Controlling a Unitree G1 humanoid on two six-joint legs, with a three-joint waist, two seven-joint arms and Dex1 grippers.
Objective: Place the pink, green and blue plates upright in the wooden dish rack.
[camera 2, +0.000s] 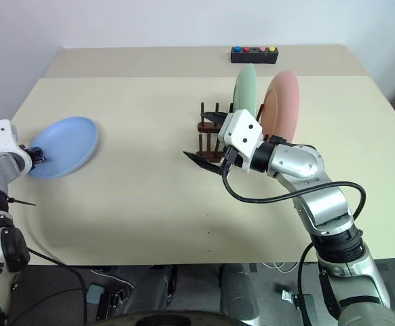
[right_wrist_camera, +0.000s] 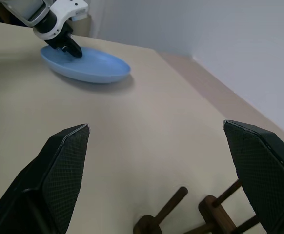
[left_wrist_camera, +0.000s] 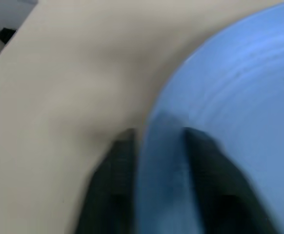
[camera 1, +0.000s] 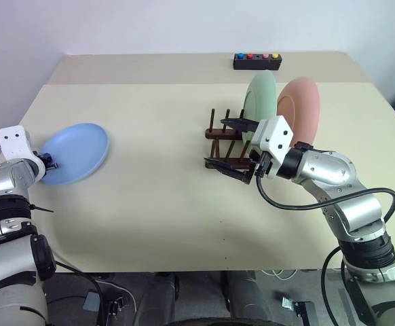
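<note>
Looking over the arms from the head camera, I see my left gripper [camera 1: 50, 163] at the left edge of the frame, its fingers [left_wrist_camera: 113, 161] closing around the near rim of the blue plate [camera 1: 75, 153]. In the left wrist view the rim runs between the two black fingers, one on each face of it. The plate sits at the left middle of the frame on the beige counter [camera 1: 157, 204], tilted up on the side away from the gripper; I cannot tell whether its lower edge rests on the surface or hangs just above it.

My right gripper [camera 1: 233, 148] is right of centre in the frame, fingers [right_wrist_camera: 59, 165] released and spread wide, holding nothing. It hovers just in front of the wooden dish rack [camera 1: 223, 139], pointing across the counter toward the left of the frame; in the right wrist view the rack's dark pegs show between the open fingers and the blue plate lies far beyond.

The green plate [camera 1: 260, 102] and the pink plate [camera 1: 301, 109] stand upright side by side in the rack at the upper right of the frame, green to the left of pink. A black box with coloured buttons [camera 1: 257, 61] sits at the top of the frame, on the far part of the counter, well apart from the rack.
</note>
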